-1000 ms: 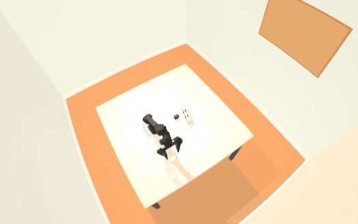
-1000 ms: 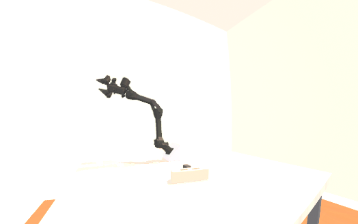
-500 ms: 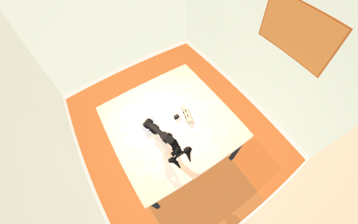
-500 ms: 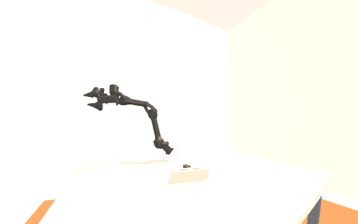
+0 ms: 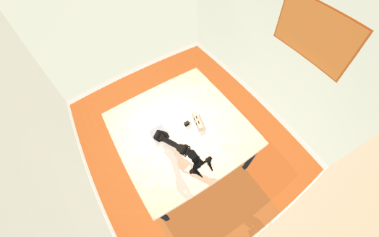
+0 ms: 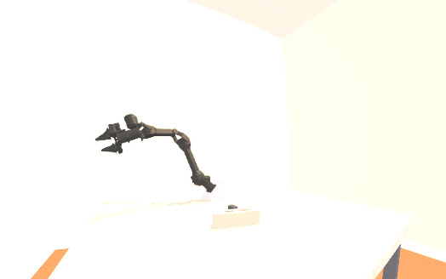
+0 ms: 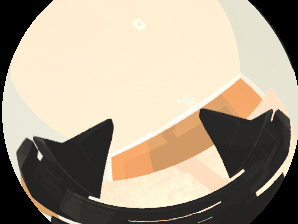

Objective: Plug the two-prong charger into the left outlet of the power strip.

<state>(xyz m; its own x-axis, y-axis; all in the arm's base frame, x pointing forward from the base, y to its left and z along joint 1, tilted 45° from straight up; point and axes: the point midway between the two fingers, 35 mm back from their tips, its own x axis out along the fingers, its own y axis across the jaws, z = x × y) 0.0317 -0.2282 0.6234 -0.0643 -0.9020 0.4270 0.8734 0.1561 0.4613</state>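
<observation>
The charger is a small dark block on the table, beside the power strip. The power strip is a pale cream bar with dark outlet marks on its top. Its prongs and shutter details are too small to tell. My gripper is open and empty. It is held high above the table, well away from both the charger and the strip, pointing outward past the table's edge. Neither the charger nor the strip shows in the wrist view.
The pale table stands on an orange floor. The arm's base is on the table, on the far side of the charger from the strip. An orange-brown board hangs on the wall.
</observation>
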